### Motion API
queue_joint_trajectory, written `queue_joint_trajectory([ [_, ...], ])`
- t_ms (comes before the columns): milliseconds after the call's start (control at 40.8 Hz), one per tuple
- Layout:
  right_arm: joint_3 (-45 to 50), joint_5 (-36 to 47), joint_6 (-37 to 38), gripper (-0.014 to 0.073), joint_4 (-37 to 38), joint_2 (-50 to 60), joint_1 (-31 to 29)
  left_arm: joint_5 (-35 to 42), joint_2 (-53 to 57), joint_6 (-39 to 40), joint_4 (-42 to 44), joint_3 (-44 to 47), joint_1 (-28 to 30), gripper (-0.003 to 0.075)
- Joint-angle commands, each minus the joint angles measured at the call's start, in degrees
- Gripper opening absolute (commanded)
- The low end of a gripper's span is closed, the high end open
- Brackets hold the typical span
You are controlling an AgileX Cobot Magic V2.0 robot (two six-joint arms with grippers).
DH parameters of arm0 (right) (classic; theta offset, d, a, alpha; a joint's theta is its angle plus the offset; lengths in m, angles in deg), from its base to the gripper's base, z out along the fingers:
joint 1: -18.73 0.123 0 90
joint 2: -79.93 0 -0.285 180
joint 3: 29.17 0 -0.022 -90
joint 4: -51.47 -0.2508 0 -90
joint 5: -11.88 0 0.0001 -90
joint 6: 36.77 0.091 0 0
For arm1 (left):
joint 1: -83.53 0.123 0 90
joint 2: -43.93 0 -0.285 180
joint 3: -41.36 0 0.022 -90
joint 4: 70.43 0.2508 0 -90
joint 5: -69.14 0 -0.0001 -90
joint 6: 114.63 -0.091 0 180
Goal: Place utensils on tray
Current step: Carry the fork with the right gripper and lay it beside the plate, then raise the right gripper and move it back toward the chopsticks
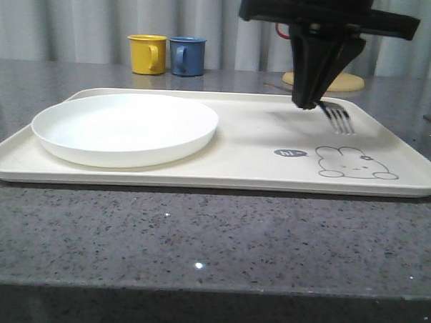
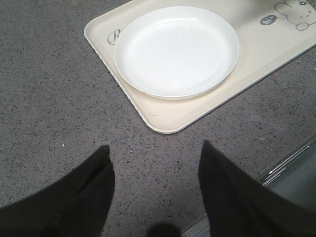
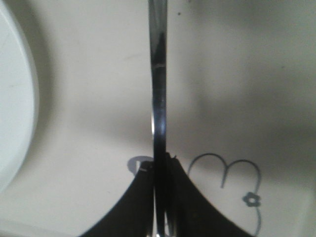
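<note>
Right now I am holding the fork (image 1: 338, 117) in my right tool (image 1: 309, 105), whose fingers (image 3: 133, 207) are pressed tight on the handle. In the front view the tines are sticking out from the tool tip toward me and a little to the right, just above the tray (image 1: 243, 178); I cannot tell whether they are touching it. In the right wrist view the shiny handle is running straight out from between the closed fingers, over the cream surface, with the rabbit drawing (image 1: 355, 164) and the "hi" bubble (image 1: 291, 153) lying just past the tool, on the near side of it.

My left tool (image 2: 155, 170) is hanging over the bare grey worktop (image 1: 198, 239) with its fingers (image 2: 94, 182) spread wide and gripping nothing. Ahead of it in the left wrist view sits a corner of the tray, carrying a white plate (image 1: 125, 127).

From the right tool, the plate is lying well off to the left on the same tray. Behind the tray, beyond the tool, a yellow mug (image 1: 147, 53) and a blue mug (image 1: 187, 56) are standing side by side, and a flat pale disc (image 1: 348, 83) is resting on the worktop just behind the right tool.
</note>
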Motion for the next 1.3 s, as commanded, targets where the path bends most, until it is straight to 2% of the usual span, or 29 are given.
queue_joint_trajectory([
  [0,-1.9,3.1,4.9,-0.0047,0.5,1.2,1.6,4.2,-0.2,0.7,-0.2,-1.5,-0.3,0.0368],
  [245,-1.9,7.5,10.5,-0.0041,0.3,-1.1,2.7,4.2,-0.2,0.7,-0.2,-1.5,-0.3,0.0368],
  [294,-1.9,7.8,10.9,-0.0018,0.3,-1.1,2.7,4.2,-0.2,0.7,-0.2,-1.5,-0.3,0.0368],
  [466,-1.9,8.6,11.5,0.0172,0.3,-1.2,2.7,4.2,-0.2,0.7,-0.2,-1.5,-0.3,0.0368],
  [540,-1.9,9.0,11.5,0.0222,0.3,-1.2,2.7,4.2,-0.2,0.7,-0.2,-1.5,-0.3,0.0368],
  [711,-1.9,8.4,11.3,0.0228,1.3,-0.3,2.7,4.2,-0.2,0.7,-0.2,-1.5,-0.3,0.0368],
  [858,-1.9,2.6,6.4,0.0223,5.9,3.5,2.7,4.2,-0.2,0.7,-0.2,-1.5,-0.3,0.0368],
  [1005,-0.6,-4.7,4.6,0.0223,17.2,8.6,2.4,4.2,-0.2,0.7,-0.2,-1.5,-0.3,0.0368],
  [1079,1.1,-6.3,3.5,0.0223,19.9,11.3,1.0,4.2,-0.2,0.7,-0.2,-1.5,-0.3,0.0368],
  [1153,3.2,-6.2,1.5,0.0223,19.3,13.8,-2.2,4.2,-0.2,0.7,-0.2,-1.5,-0.3,0.0368],
  [1275,7.7,-5.6,-3.9,0.0223,15.4,16.5,-11.3,4.2,-0.2,0.7,-0.2,-1.5,-0.3,0.0368],
])
